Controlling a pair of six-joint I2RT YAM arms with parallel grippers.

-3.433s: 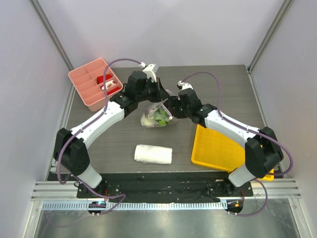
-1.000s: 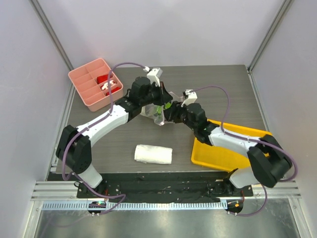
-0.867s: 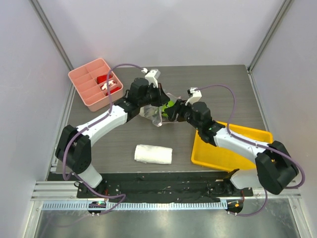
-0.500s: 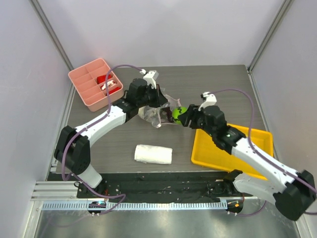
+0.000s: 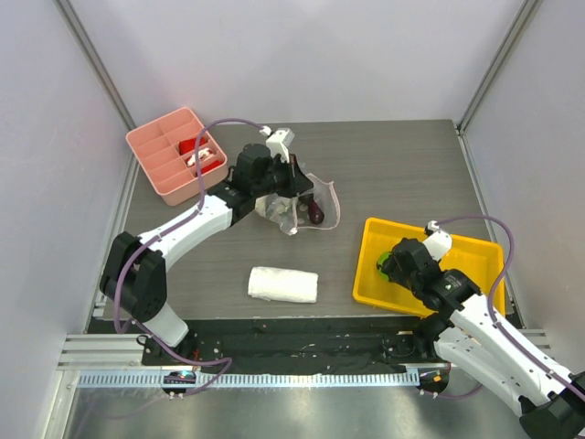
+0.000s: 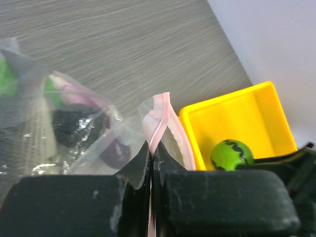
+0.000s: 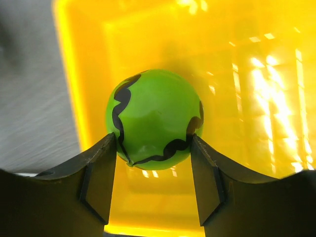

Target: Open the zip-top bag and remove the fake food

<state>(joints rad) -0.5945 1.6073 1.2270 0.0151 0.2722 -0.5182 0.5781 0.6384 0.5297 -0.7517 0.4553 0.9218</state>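
- Your right gripper [image 7: 153,144] is closed part way on the green ball [image 7: 154,123]. One finger presses on each side of it.
- The ball hangs just over the yellow tray [image 5: 457,251], near the tray's left end. I can't tell if it touches the tray floor.
- The ball looks hard, smooth and light. It is round, so it can slip or roll. Squeeze it across its widest part, the way you hold it now.
- Your left gripper [image 6: 150,168] is pinched tight on the zip-top bag [image 6: 74,123], right by the pink zip strip [image 6: 158,118].
- The bag is near the middle of the tabletop [image 5: 393,174], well apart from the tray. Its mouth gapes open toward the right.
- The bag is thin, soft and crinkly. It bends and slides easily. The zip strip is the firmest part, so that is the best place to hold it.
- Something dark purple shows inside the bag. I think it is the eggplant [image 6: 116,150]. A pale, leafy shape sits beside it, likely the cabbage [image 6: 34,133].
- Both look light and hard. Grab the eggplant across its fat middle.
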